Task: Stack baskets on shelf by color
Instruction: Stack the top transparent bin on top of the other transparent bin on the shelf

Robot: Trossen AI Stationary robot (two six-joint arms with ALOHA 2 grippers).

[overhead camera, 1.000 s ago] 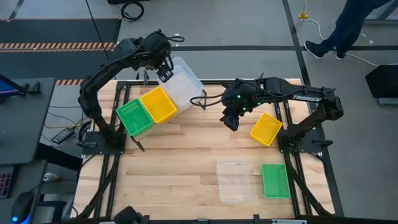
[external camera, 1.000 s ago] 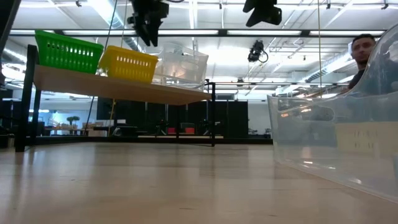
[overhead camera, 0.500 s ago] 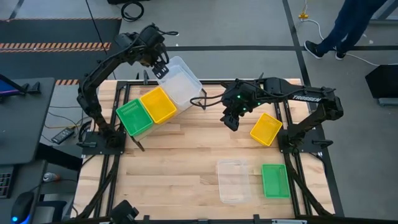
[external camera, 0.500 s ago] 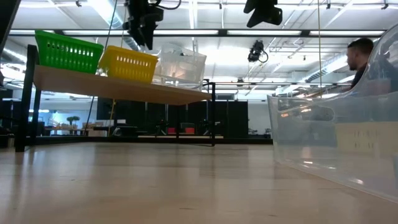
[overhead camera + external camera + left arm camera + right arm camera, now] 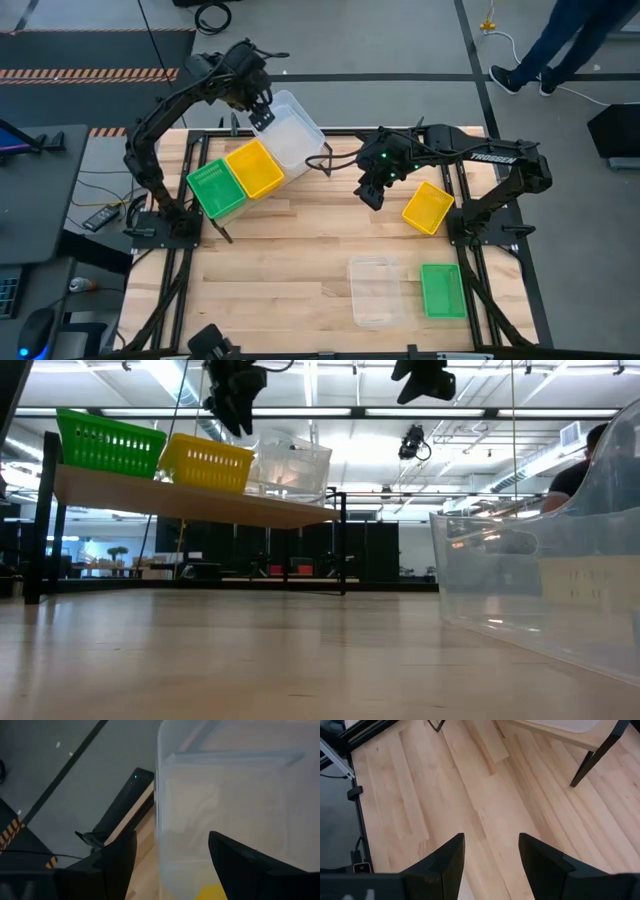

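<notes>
On the slanted plywood shelf (image 5: 180, 502) a green basket (image 5: 217, 188), a yellow basket (image 5: 255, 168) and a clear basket (image 5: 295, 140) stand side by side on their bottoms. My left gripper (image 5: 262, 113) is open above the clear basket's far left corner. In the left wrist view (image 5: 172, 834) one finger stands on each side of the basket's rim (image 5: 160, 810) and touches nothing. My right gripper (image 5: 370, 197) is open and empty above the table's far middle. A yellow basket (image 5: 428, 206), a clear basket (image 5: 374, 290) and a green basket (image 5: 442, 290) lie on the table.
The shelf's black leg (image 5: 600, 755) stands on the wooden tabletop (image 5: 290, 260) in front of my right gripper. In the low view the near clear basket (image 5: 540, 590) fills the right side. A person (image 5: 560, 40) stands on the floor beyond the far right corner.
My left gripper has drawn a little toward the table's far left over the clear basket's corner, then come slightly back, staying open. The person beyond the table has leaned to the right.
</notes>
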